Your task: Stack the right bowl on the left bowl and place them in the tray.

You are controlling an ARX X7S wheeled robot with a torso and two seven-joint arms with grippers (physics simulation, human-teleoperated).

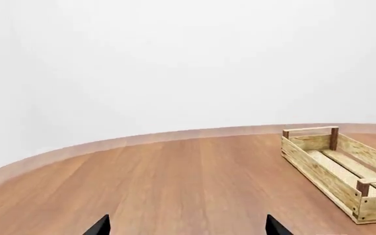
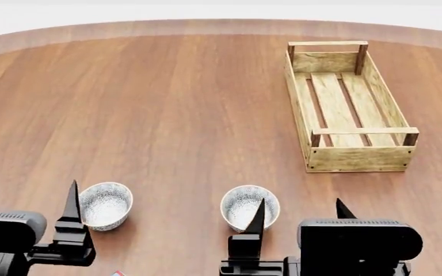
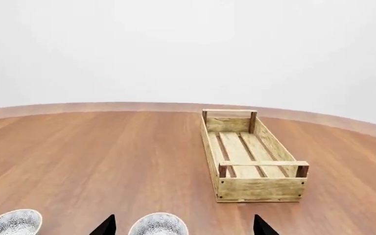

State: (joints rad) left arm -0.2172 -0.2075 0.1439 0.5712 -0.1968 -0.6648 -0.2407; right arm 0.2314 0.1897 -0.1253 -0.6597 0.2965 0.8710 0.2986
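Two small grey speckled bowls stand on the wooden table near its front edge: the left bowl (image 2: 104, 204) and the right bowl (image 2: 248, 206). The tray (image 2: 351, 109), a long pale wooden crate, lies empty at the far right. My left gripper (image 2: 29, 195) is open and empty, just left of the left bowl. My right gripper (image 2: 301, 210) is open and empty, its left finger beside the right bowl. In the right wrist view the right bowl (image 3: 158, 225) sits between the open fingers, with the left bowl (image 3: 11, 223) and the tray (image 3: 253, 156) also showing. The left wrist view shows the open gripper (image 1: 188, 227) and the tray (image 1: 338, 166).
The round wooden table (image 2: 167, 103) has a paler rim along its far edge. A plain white wall stands behind it. A small red thing (image 2: 117, 273) shows at the bottom edge of the head view.
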